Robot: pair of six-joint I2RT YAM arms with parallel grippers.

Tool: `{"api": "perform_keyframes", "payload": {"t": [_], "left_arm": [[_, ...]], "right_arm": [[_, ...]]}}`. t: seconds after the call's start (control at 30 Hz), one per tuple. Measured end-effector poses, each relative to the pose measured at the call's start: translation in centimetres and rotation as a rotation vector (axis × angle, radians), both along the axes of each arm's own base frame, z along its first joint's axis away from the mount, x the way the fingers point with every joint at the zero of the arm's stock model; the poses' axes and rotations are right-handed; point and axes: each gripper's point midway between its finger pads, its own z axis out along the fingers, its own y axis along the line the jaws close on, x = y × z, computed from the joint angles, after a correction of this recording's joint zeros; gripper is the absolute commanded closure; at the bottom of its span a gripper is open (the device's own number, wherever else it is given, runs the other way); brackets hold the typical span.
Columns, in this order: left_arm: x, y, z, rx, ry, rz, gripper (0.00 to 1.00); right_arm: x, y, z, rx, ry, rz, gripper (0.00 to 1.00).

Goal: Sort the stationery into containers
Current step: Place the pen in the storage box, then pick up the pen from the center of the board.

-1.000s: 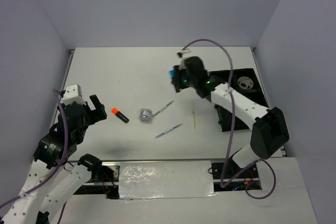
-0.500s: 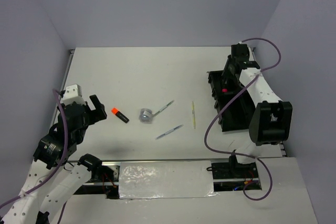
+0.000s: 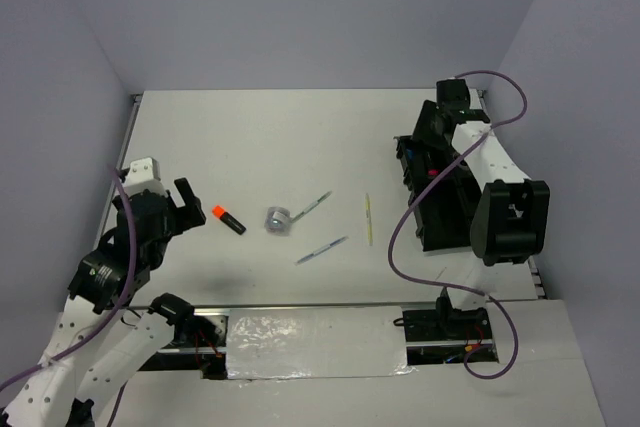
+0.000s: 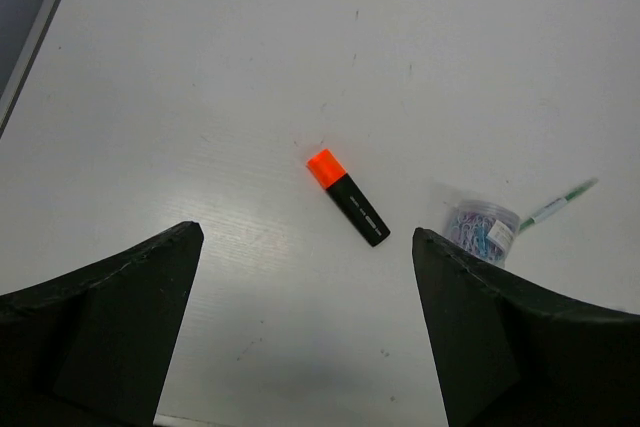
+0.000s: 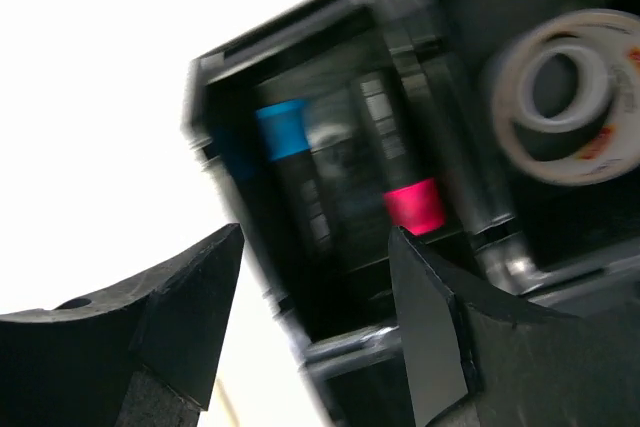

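Blue-cap highlighter [image 5: 283, 129] lies in the organiser tray [image 3: 437, 227] beside pink-cap highlighter [image 5: 414, 205]; tape roll [image 5: 570, 107] in next compartment. R gripper [image 5: 315, 237] hangs over them, fingers apart, empty, so drop-off looks done. Prob. next: orange highlighter [image 4: 346, 197] on table [image 4: 450, 47], under L gripper [image 4: 305, 232], fingers wide apart, empty. Needs descent w/ fingers astride its slanted body.

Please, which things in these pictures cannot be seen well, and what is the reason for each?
1. Top view: the right arm lies over the organiser tray, hiding most of its compartments.
2. Right wrist view: motion blur makes any print on the blue-capped highlighter, the pink-capped highlighter and the tape roll unreadable.
3. Top view: the small jar is too small there to tell its contents.
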Motion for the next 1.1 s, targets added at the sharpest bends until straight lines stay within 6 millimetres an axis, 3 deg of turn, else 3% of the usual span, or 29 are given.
{"api": "perform_keyframes", "payload": {"t": [0.07, 0.17, 0.27, 0.37, 0.43, 0.6, 0.7, 0.8, 0.83, 0.93, 1.03, 1.1], "left_arm": [[0.5, 0.0, -0.4, 0.003, 0.038, 0.030, 0.01], [1.8, -0.4, -1.7, -0.030, 0.115, 0.106, 0.01], [3.3, -1.2, -4.7, -0.078, 0.214, 0.208, 0.04], [4.7, -1.9, -8.8, -0.087, 0.329, 0.296, 0.05], [5.6, -2.3, -11.8, -0.074, 0.417, 0.352, 0.05], [7.0, -2.6, -18.2, -0.059, 0.580, 0.429, 0.08], [7.7, -2.4, -20.1, -0.084, 0.615, 0.455, 0.14], [8.6, -2.5, -21.5, -0.117, 0.628, 0.470, 0.17], [8.8, -2.6, -22.0, -0.125, 0.632, 0.469, 0.25], [10.2, -3.3, -22.5, -0.162, 0.601, 0.454, 0.34], [11.0, -3.5, -22.6, -0.170, 0.571, 0.450, 0.75], [11.4, -3.6, -22.5, -0.176, 0.552, 0.439, 0.83]], "right_arm": [[-0.5, 2.5, 1.6, -0.008, -0.039, 0.053, 0.32], [-2.8, 8.9, 4.8, -0.008, -0.123, 0.204, 0.32], [-7.2, 16.4, 8.1, 0.027, -0.217, 0.407, 0.31], [-11.6, 20.6, 9.6, 0.065, -0.264, 0.556, 0.31], [-13.8, 21.2, 9.2, 0.084, -0.263, 0.601, 0.31], [-18.9, 19.3, 5.3, 0.131, -0.197, 0.633, 0.31], [-21.1, 18.9, 5.0, 0.169, -0.199, 0.657, 0.31], [-22.4, 18.9, 6.2, 0.217, -0.243, 0.687, 0.31], [-22.7, 19.0, 6.7, 0.228, -0.256, 0.695, 0.31], [-23.5, 19.3, 7.7, 0.265, -0.284, 0.725, 0.31], [-24.2, 19.9, 8.0, 0.289, -0.285, 0.757, 0.31], [-24.5, 20.3, 8.0, 0.302, -0.279, 0.776, 0.31]]}}
